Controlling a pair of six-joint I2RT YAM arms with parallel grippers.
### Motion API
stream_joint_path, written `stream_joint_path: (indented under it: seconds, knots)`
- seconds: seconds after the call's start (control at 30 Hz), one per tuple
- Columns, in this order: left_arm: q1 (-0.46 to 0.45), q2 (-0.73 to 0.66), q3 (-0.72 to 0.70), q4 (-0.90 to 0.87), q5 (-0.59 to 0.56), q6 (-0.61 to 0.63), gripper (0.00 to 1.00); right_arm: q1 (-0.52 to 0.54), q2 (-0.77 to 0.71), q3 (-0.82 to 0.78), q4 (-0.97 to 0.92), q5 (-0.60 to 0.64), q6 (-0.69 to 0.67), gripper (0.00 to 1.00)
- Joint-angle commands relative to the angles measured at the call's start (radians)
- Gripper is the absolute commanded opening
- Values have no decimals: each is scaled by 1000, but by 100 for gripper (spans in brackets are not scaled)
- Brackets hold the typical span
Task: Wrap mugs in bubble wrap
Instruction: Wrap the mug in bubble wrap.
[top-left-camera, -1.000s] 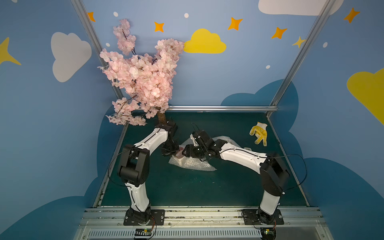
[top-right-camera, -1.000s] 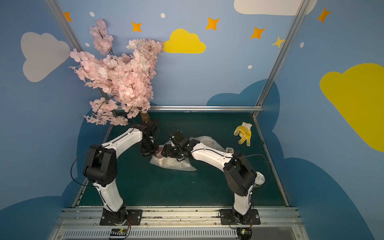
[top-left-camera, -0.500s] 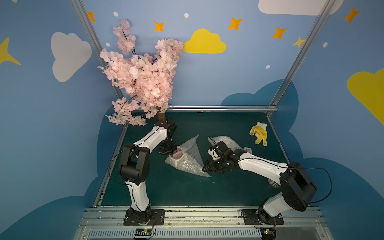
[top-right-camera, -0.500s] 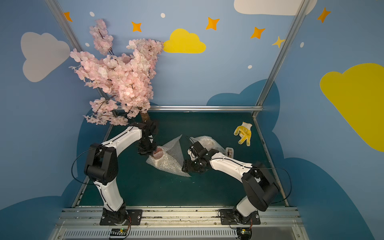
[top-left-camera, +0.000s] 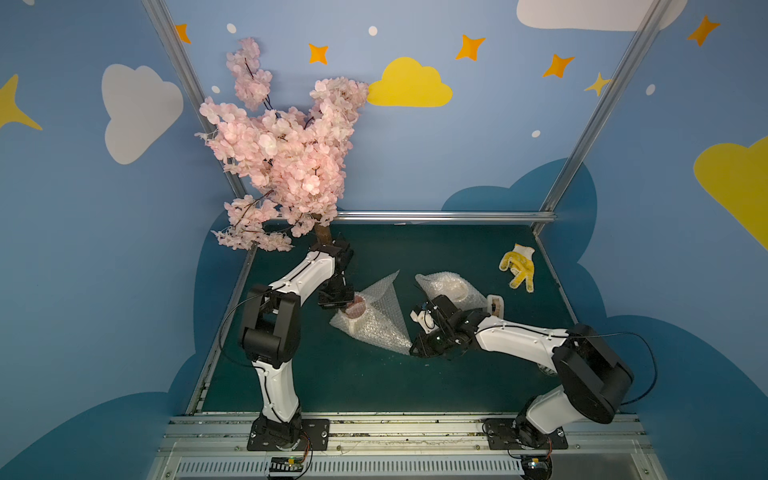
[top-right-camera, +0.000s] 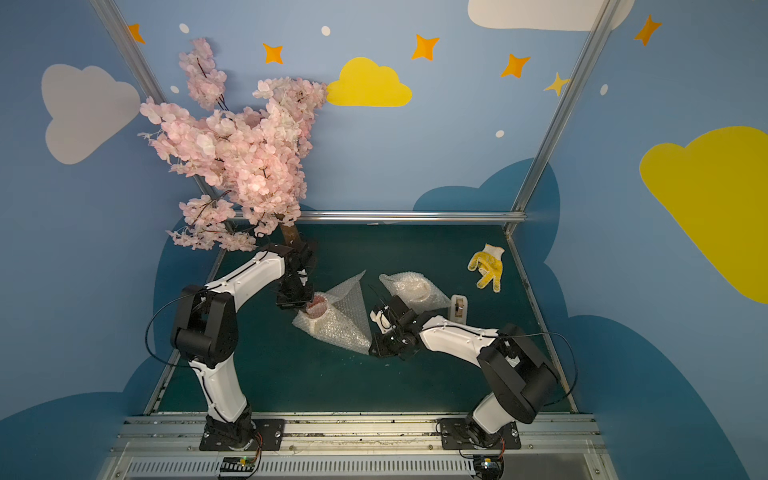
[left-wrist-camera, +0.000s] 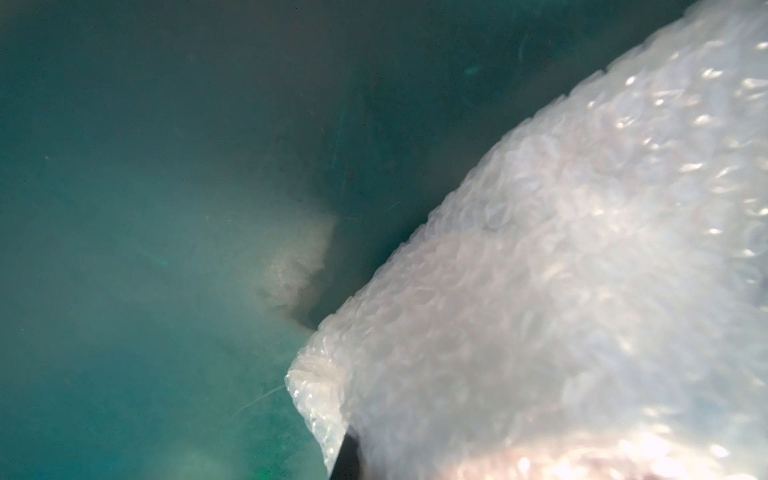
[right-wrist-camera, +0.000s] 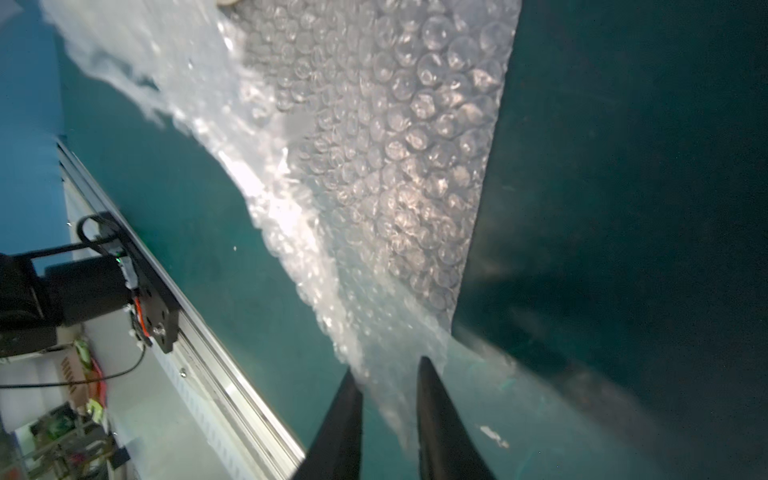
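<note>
Pinching the near corner of the bubble wrap (right-wrist-camera: 374, 187), the right gripper (right-wrist-camera: 388, 370) has its fingers narrowed onto the film. That sheet lies mid-table, half folded over the red-lined mug (top-left-camera: 356, 308). Pressed against the wrapped mug, the left gripper (top-left-camera: 337, 300) appears closed, fingertips mostly hidden.

Bubble wrap (left-wrist-camera: 561, 291) hides the left fingers; blurred

Mug (top-left-camera: 356, 308) in bubble wrap (top-left-camera: 376, 320), left of second wrapped bundle (top-left-camera: 446, 286); glove (top-left-camera: 518, 266) far right.
</note>
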Motion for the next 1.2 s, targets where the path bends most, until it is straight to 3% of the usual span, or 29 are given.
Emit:
stream_joint_path:
  seconds: [0.0,0.07,0.27,0.43,0.63,0.87,1.17]
  knots:
    - [5,15,25,-21,31,23,3,2,15,9,30,9,-7,8]
    - [4,15,25,-22,31,28,3,4,-2,5,31,16,-2,0]
    - [-7,13,27,-14,32,59,3,3,-46,24,-11,8,-3,0]
    - [-60,22,54,-24,16,96,3,4,-87,115,2,-135,-11,0]
    - [-124,50,86,-21,45,138,3,2,-12,302,0,-227,-32,0]
    - [-170,59,99,-17,82,176,3,-4,137,450,85,-190,26,0]
    - [-172,47,89,7,132,214,3,11,278,405,309,-39,133,0]
